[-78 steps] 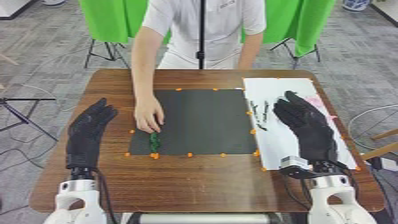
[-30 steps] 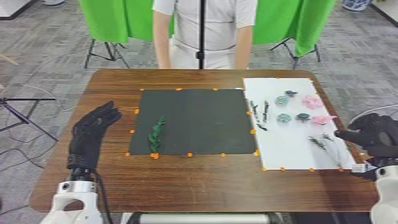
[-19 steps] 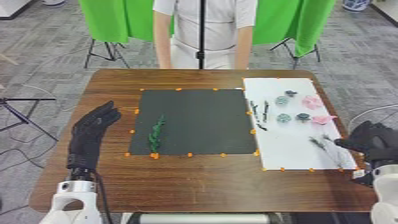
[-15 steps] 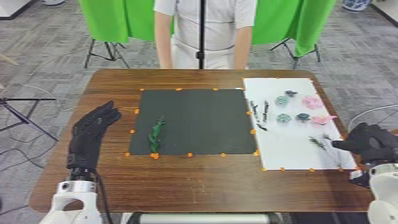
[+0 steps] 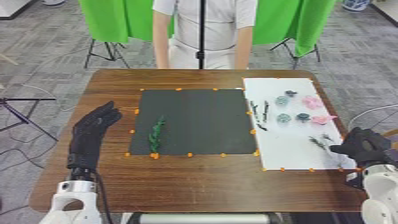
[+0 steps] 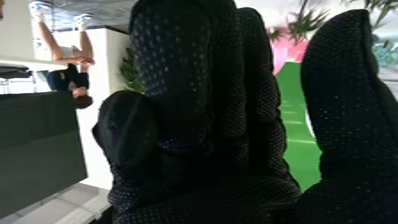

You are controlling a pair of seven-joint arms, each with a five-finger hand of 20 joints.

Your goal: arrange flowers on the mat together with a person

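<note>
In the head view my right hand is low at the white sheet's right edge, beside thin sprigs; its fingers are relaxed and hold nothing. The right wrist view has this hand with curled fingers and the thumb apart. My left hand is open, left of the dark mat. A green leafy sprig lies upright along the mat's left side. On the white sheet are pink flowers, blue-green rosettes and dark twigs.
Orange tabs mark the borders of mat and sheet. Brown wooden table surrounds both. The person stands at the far edge, arms down, hands off the flowers. A thin black pole rises behind the table.
The person's hand has let go of the green sprig and withdrawn from the mat. My right hand has moved off the white sheet to the right, then slightly back left. The left hand is nearly unmoved.
</note>
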